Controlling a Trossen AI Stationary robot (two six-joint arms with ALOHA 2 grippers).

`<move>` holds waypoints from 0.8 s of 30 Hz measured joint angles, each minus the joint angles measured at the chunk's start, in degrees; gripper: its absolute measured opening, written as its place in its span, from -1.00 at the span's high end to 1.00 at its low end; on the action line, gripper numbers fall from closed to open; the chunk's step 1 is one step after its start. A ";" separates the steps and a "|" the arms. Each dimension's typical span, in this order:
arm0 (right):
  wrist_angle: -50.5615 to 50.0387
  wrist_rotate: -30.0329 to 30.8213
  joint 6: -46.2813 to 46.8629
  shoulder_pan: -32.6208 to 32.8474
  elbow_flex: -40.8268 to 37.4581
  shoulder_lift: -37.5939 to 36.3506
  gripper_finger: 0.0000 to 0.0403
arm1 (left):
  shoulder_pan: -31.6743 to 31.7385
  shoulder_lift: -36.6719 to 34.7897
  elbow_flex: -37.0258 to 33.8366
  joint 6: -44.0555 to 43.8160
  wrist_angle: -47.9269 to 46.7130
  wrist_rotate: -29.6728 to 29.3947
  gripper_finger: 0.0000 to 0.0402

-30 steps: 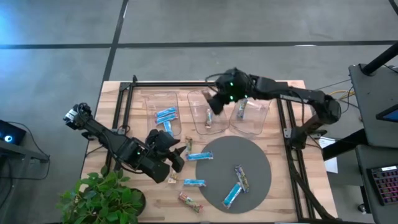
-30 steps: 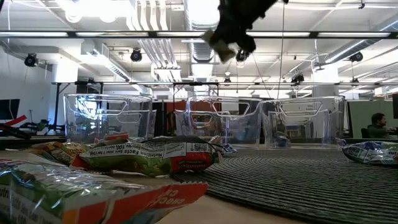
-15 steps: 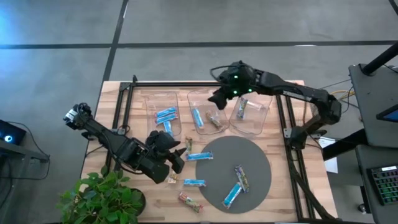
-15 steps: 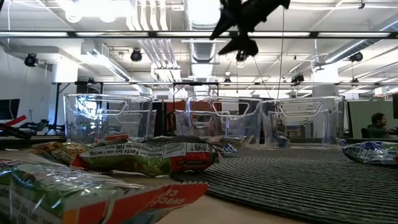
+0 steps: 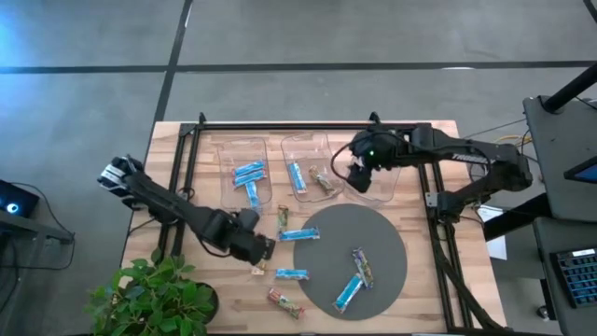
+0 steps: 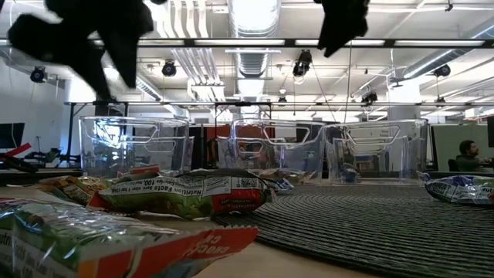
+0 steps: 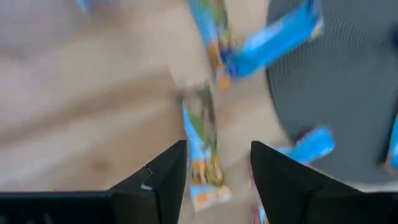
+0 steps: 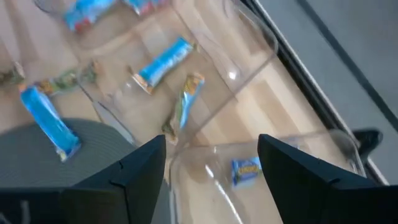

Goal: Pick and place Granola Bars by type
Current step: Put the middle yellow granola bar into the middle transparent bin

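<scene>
Wrapped granola bars lie about the table: blue ones, a greenish one, a red multicoloured one, and two on the grey mat. Blue bars lie in the left clear bin; a blue bar and a tan bar lie in the middle bin. My left gripper hangs open above a green, orange-ended bar, one finger on either side of it, apart from it. My right gripper is open and empty over the right bin, where one bar lies.
Three clear bins stand in a row at the back, inside a black frame. The round grey mat lies at front centre. A potted plant stands at the front left corner. A person sits far off in the room.
My right gripper has opened and let go of the tan bar, which has dropped into the middle bin. It has then gone toward the table's right edge, over the right bin. My left gripper has turned and shifted a little toward the near edge, over the green bar.
</scene>
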 joint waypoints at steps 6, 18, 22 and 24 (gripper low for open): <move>-0.84 0.09 3.08 -0.09 -2.19 -0.02 -0.21 | -0.76 3.20 -6.81 -2.85 16.18 6.38 0.20; 3.62 0.02 3.29 -0.07 -6.03 0.07 -0.21 | -2.56 14.71 -1.66 -6.42 12.76 8.29 0.20; 4.76 0.04 3.28 -0.11 -6.74 0.07 -0.21 | -2.64 19.56 4.40 -5.37 3.12 10.23 0.20; 4.70 0.00 3.28 -0.09 -7.04 0.09 -0.21 | -2.69 21.54 7.82 -4.65 -2.71 10.33 0.20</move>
